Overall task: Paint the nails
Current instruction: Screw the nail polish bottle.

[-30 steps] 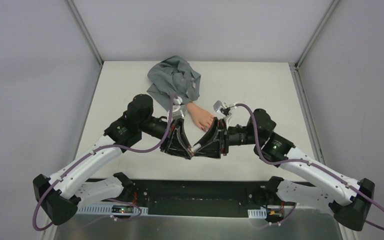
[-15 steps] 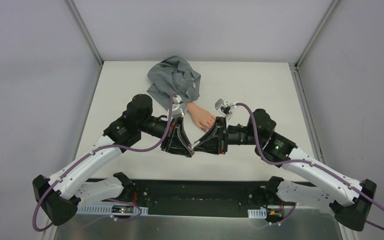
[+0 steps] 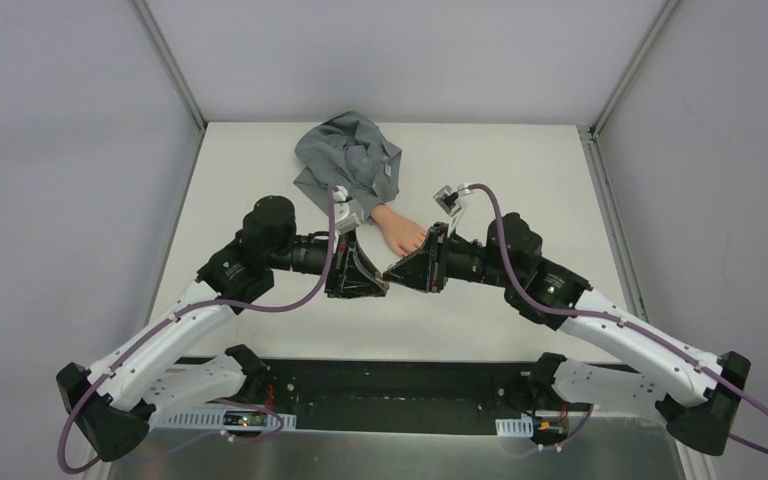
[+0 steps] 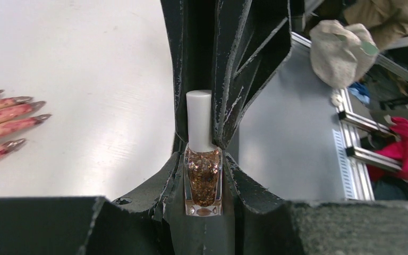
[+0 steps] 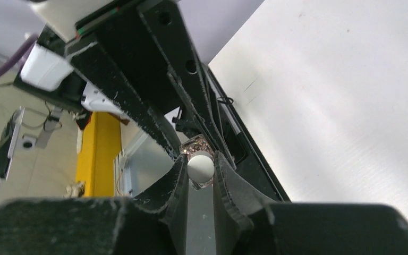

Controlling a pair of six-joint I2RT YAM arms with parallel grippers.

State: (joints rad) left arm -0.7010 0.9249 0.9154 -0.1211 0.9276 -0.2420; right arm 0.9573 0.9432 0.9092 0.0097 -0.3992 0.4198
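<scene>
While you look down from above, the white worktop (image 3: pixel 520 170) fills the middle of the view, and everything on it is best placed from the fake hand (image 3: pixel 398 230). Your left arm (image 3: pixel 210 300) and right arm (image 3: pixel 600 320) reach in from either side and meet just on the near side of that hand. A crumpled grey sleeve (image 3: pixel 345 155) lies on the hand's far side, touching its wrist.

The hand is peach-coloured and lies flat, fingers pointing towards the arms. Your left end effector (image 3: pixel 372 284) sits just near-left of the fingers, narrow and clamped on the glass body of a small bottle (image 4: pixel 203 183) of coppery glitter polish. Your right end effector (image 5: pixel 201 166) sits just near-right of the fingers, part of it covering the fingertips from above. It is drawn in narrow too, its fingers pressed on either side of the bottle's white cap (image 4: pixel 199 119). The cap is seated on the bottle neck.

From your left wrist camera, the bottle is off to one side of the fingers, apart from them, with bare worktop between. The nails (image 4: pixel 34 105) tip those fingers at the frame's left edge: long, pointed, brownish-grey with a metallic sheen, and red smears run up the fingers behind them.
</scene>
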